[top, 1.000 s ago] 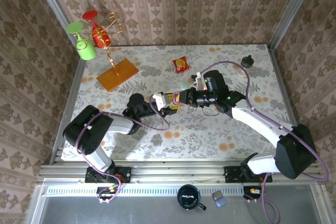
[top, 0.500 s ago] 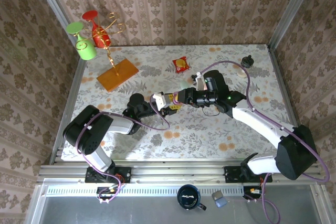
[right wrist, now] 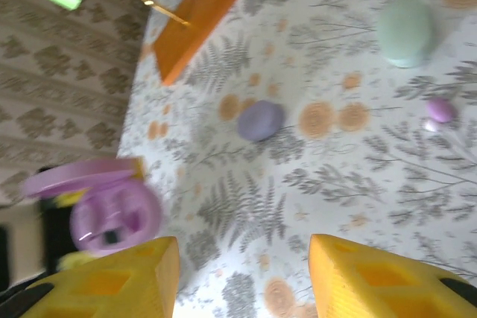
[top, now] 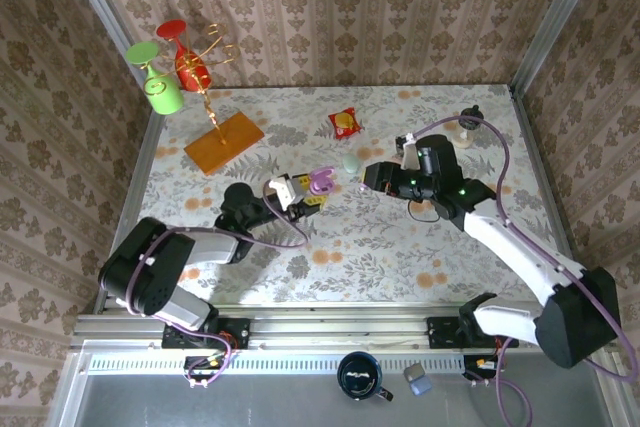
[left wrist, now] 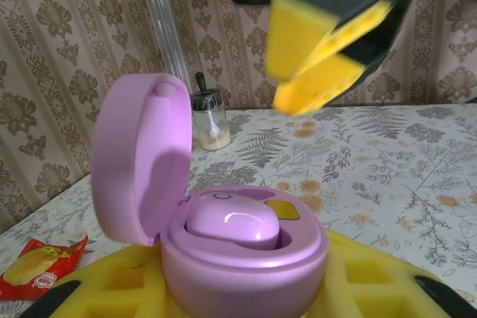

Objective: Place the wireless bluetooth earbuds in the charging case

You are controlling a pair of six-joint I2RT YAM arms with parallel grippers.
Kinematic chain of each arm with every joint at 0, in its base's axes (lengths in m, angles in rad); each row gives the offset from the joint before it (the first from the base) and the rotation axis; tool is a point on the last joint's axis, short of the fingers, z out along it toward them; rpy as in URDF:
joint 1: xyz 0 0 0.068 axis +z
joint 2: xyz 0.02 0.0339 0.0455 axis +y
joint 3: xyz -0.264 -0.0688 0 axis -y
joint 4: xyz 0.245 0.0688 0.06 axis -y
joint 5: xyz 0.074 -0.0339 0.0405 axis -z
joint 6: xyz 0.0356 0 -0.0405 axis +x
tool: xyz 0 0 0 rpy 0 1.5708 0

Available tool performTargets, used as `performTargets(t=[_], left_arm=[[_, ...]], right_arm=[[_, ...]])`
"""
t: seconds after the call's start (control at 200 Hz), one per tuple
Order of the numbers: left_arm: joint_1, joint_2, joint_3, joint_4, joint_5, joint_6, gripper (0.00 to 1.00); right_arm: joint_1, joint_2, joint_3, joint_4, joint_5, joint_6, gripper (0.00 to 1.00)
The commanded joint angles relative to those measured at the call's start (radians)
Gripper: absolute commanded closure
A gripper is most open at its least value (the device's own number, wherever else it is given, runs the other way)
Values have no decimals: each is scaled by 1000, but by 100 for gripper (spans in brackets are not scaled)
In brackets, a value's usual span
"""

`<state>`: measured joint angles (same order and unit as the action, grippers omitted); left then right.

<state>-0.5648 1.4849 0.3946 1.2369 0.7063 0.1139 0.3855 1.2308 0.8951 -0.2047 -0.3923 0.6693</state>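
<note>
My left gripper (left wrist: 246,292) is shut on the purple charging case (left wrist: 242,258), its yellow pads pressed against both sides of the base. The lid (left wrist: 141,158) stands open at the left. One purple earbud (left wrist: 231,225) lies in a well of the case; the well beside it shows a yellow contact. From above, the case (top: 320,182) sits at the tip of the left gripper (top: 300,192). My right gripper (top: 366,177) hangs open just right of it, with nothing between its fingers (right wrist: 119,277). Another small pinkish-purple earbud (right wrist: 440,109) lies on the table.
A closed pale green case (top: 350,162) and a closed lilac case (right wrist: 261,119) lie on the tablecloth. An orange board (top: 224,142) with a glass stand is at the back left, a red snack packet (top: 344,123) at the back middle, and a small jar (top: 471,119) at the back right.
The right gripper has opened and drawn back to the right, away from the case. The left arm has pulled the case a little to the left.
</note>
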Motion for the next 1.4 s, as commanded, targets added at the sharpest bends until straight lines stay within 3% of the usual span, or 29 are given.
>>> performTargets(t=[0.0, 0.275, 0.71, 1.06, 1.395], left_arm=[[3, -49, -31, 41, 5, -39, 79], [-20, -126, -93, 39, -41, -65, 79], [-40, -132, -85, 37, -56, -64, 79], [-49, -111, -71, 36, -56, -72, 79], [-55, -82, -49, 39, -56, -71, 79]], right_arm=[[-46, 114, -5, 37, -29, -52, 49], [-117, 449, 135, 40, -129, -156, 57], [-131, 741, 378, -37, -141, -204, 58], [-135, 847, 445, -109, -162, -289, 59], [-133, 806, 361, -87, -221, -291, 64]])
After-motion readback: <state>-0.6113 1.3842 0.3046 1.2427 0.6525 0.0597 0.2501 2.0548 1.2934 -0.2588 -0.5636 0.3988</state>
